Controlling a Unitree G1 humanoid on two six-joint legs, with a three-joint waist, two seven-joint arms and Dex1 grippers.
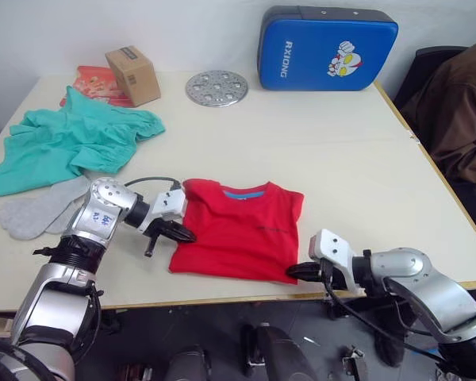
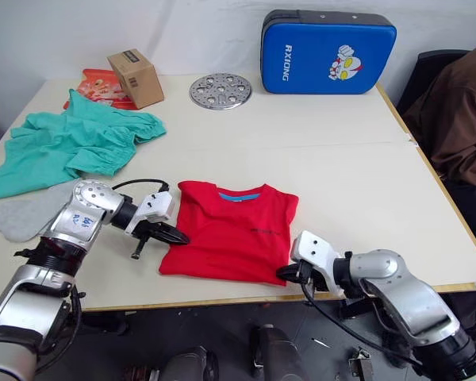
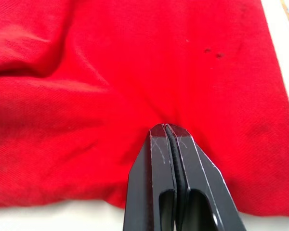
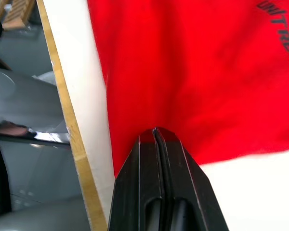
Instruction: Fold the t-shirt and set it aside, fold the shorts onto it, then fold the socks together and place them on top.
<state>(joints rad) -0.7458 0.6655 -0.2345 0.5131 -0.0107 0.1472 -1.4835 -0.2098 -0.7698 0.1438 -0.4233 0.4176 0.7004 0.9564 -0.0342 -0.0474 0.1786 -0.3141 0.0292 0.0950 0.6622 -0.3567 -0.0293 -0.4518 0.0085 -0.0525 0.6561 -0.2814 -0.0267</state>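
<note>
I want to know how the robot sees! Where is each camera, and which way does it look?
Left eye view: on the head, looking forward and down at the table; both arms show, left gripper and right gripper at the t-shirt.
Right eye view: beside it, same scene, with shorts and socks.
Left wrist view: on the left wrist, looking along its fingers, closed on red cloth.
Right wrist view: on the right wrist, fingers closed at the shirt's edge.
All four share the t-shirt.
</note>
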